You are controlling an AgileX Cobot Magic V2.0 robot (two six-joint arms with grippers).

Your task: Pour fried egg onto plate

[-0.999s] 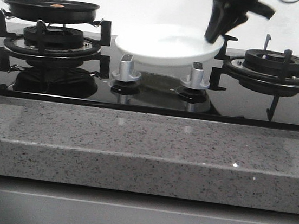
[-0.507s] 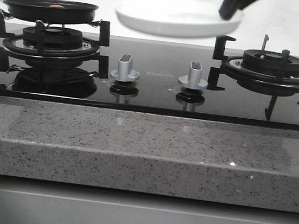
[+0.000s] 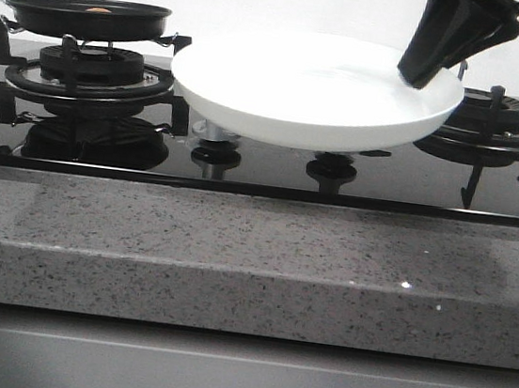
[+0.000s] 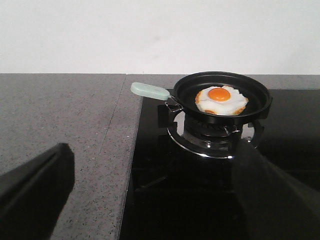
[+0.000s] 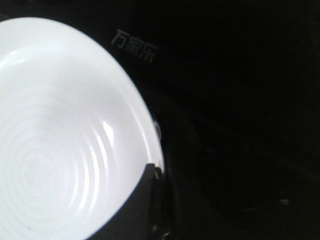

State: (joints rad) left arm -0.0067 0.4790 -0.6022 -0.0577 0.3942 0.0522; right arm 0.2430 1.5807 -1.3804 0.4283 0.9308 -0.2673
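The white plate (image 3: 310, 91) hangs above the middle of the hob, held by its right rim in my right gripper (image 3: 424, 74), which is shut on it. It also shows in the right wrist view (image 5: 60, 125) with one finger (image 5: 135, 210) over its rim. The fried egg (image 4: 221, 100), white with an orange yolk, lies in the black frying pan (image 4: 260, 102) on the left burner; the front view shows only a sliver of yolk (image 3: 99, 10). My left gripper (image 4: 160, 200) is open and empty, short of the pan and near the hob's left edge.
The pan (image 3: 87, 17) has a pale green handle (image 4: 150, 90) pointing toward the grey counter (image 4: 60, 115). Black burner grates stand at the left (image 3: 84, 78) and right (image 3: 504, 129). The plate hides the two silver knobs. A speckled stone ledge (image 3: 251, 259) runs along the front.
My right gripper has lifted the plate off the hob's back, then carried it forward and lower toward the camera, so it now covers the knobs. The pan has not moved.
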